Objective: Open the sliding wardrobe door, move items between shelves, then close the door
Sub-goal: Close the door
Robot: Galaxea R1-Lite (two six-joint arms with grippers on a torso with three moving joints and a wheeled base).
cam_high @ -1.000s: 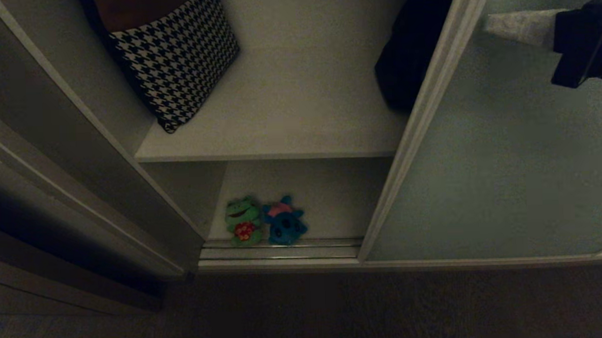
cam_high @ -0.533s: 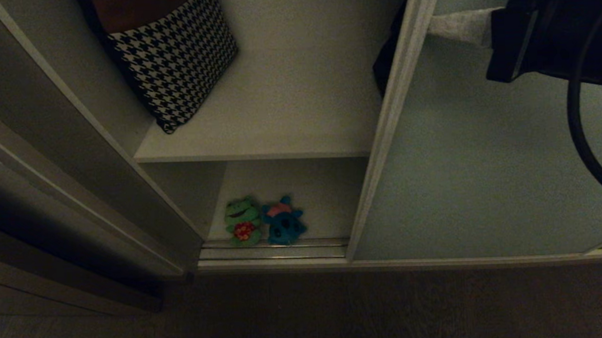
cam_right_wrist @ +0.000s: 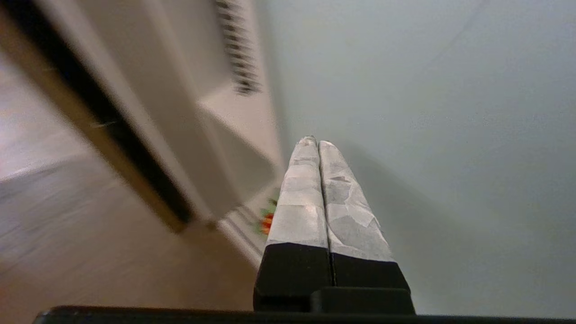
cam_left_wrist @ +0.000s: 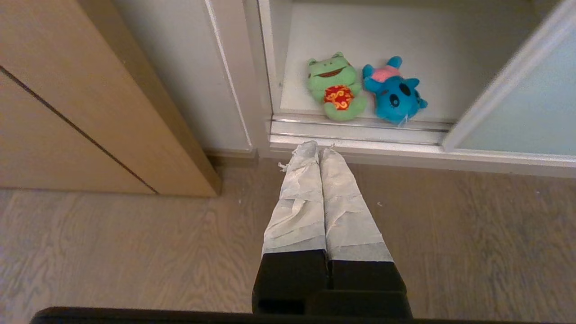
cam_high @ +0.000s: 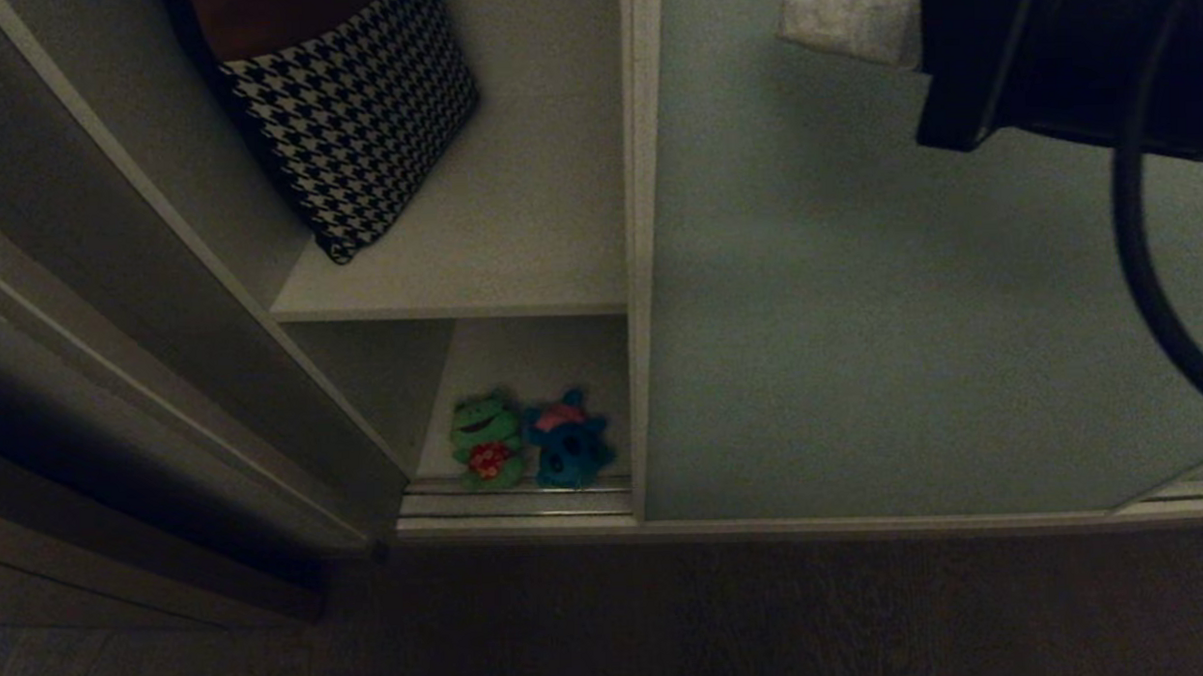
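1. Two taped fingers of the right gripper (cam_right_wrist: 313, 143) are pressed together with nothing between them; their tips lie against the face of the sliding wardrobe door (cam_high: 860, 299), high on the panel.
2. That door's cream frame edge stands about midway across the opening, just beside the blue plush toy (cam_high: 567, 451).
3. Both toys, the blue one and the green frog (cam_high: 485, 444), sit side by side at the front edge of the bottom board (cam_left_wrist: 360, 45), just behind the floor track.
4. On the upper board (cam_high: 518, 251) only the houndstooth cushion (cam_high: 354, 116) shows, leaning in the left rear corner.
5. Left gripper (cam_left_wrist: 318, 150) hangs over the floor in front of the track, fingers shut and empty, idle.
6. Judgement: the closing step is in hand. The next move calls for a steady sideways push toward the left jamb, keeping fingertip contact.
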